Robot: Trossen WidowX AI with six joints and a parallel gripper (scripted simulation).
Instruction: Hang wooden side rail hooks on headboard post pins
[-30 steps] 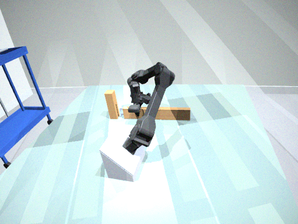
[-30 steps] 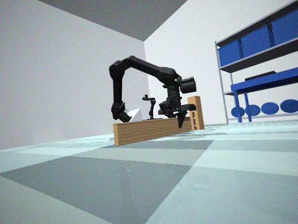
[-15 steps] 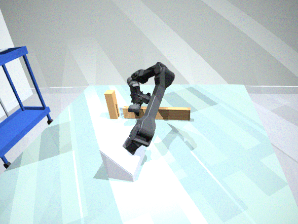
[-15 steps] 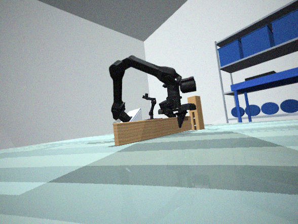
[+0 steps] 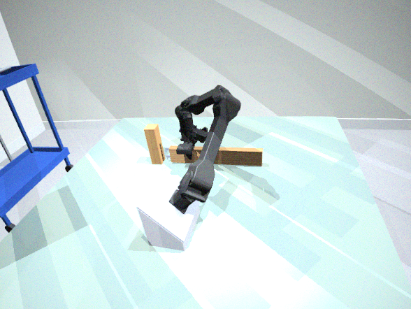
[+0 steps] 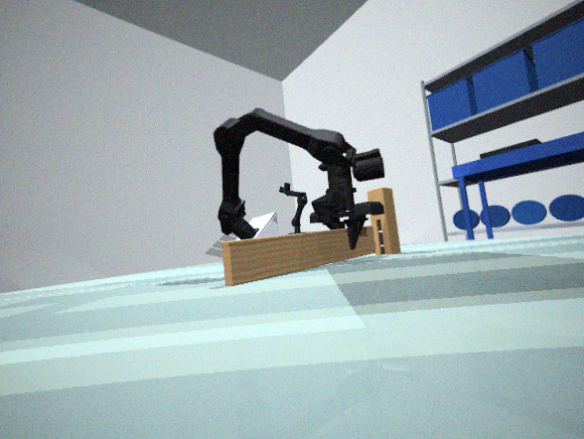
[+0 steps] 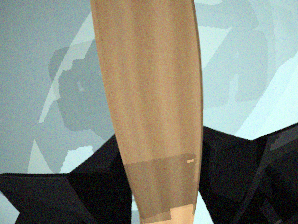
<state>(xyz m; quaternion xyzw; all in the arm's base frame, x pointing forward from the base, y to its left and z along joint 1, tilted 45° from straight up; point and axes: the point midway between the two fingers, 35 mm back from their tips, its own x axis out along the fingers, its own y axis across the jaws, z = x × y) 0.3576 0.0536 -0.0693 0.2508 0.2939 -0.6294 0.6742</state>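
The gripper (image 6: pixel 354 233) grasps the side rail (image 6: pixel 293 255) near its end beside the headboard post (image 6: pixel 386 219), toward the table's far edge

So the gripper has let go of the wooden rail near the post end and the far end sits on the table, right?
Not quite: the gripper is shut on the wooden rail near the post end, as the exterior view shows. The far end does sit on the table.
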